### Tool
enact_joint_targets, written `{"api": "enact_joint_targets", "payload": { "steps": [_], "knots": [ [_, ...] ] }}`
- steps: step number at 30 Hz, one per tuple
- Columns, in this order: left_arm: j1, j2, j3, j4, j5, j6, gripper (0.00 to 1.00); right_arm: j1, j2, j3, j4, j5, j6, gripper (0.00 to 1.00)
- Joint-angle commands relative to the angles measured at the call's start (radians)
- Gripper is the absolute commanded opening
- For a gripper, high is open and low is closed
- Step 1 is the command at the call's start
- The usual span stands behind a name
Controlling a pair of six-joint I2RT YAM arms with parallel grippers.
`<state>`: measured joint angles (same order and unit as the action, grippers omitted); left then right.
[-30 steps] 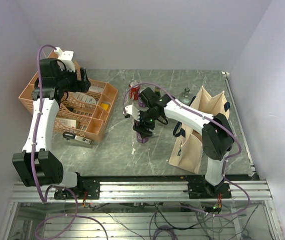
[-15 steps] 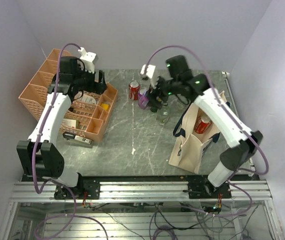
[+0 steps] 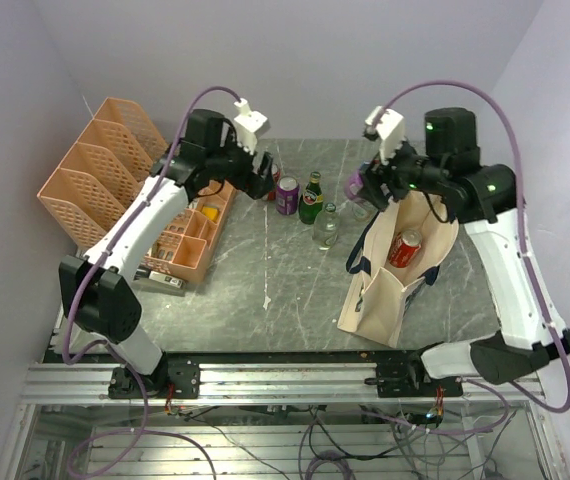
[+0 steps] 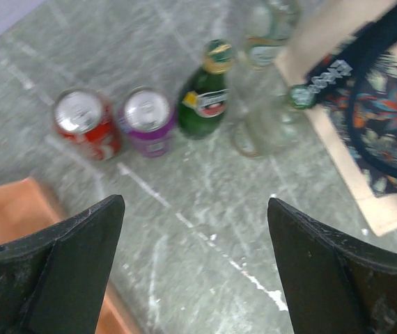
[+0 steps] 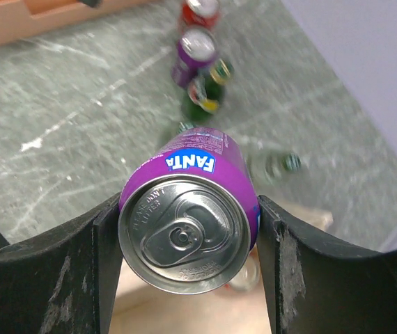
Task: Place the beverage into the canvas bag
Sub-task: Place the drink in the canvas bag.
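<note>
The canvas bag point(image 3: 390, 290) stands open at the right, cream with navy handles, and a red can point(image 3: 406, 248) lies inside it. My right gripper point(image 3: 365, 186) is shut on a purple Fanta can point(image 5: 188, 223), held in the air by the bag's far end; the can also shows in the top view point(image 3: 353, 183). My left gripper point(image 4: 195, 264) is open and empty, above the table near a red can point(image 4: 87, 125), a second purple can point(image 4: 148, 120) and a green bottle point(image 4: 205, 97). The bag's floral lining point(image 4: 379, 111) shows at the right.
Orange file trays point(image 3: 105, 170) stand at the left with a lower orange organiser point(image 3: 190, 245) in front. A clear glass bottle point(image 3: 326, 228) stands between the cans and the bag. Another clear bottle point(image 4: 268, 28) stands behind it. Walls close the back and sides.
My right arm has lifted a purple can and carried it right, to the bag's far end. My left arm has swung right from over the trays toward the cans.
</note>
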<state>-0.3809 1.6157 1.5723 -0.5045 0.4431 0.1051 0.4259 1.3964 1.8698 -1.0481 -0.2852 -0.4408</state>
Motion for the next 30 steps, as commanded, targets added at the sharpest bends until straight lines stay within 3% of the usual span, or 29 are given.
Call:
{"api": "enact_joint_targets", "payload": {
  "steps": [1,15,23,30],
  "knots": [
    [-0.107,0.001,0.052,0.054,0.081,0.023,0.94,-0.125,-0.118,-0.068,-0.004,0.050,0.032,0.38],
    [-0.444,0.259,0.247,0.195,0.141,-0.223,0.88,-0.214,-0.345,-0.327,-0.099,0.132,0.005,0.34],
    [-0.492,0.397,0.321,0.232,0.098,-0.280,0.79,-0.213,-0.386,-0.438,-0.156,0.135,0.003,0.31],
    [-0.496,0.412,0.278,0.276,0.151,-0.263,0.60,-0.217,-0.392,-0.541,-0.145,0.162,-0.023,0.29]
  ]
}}
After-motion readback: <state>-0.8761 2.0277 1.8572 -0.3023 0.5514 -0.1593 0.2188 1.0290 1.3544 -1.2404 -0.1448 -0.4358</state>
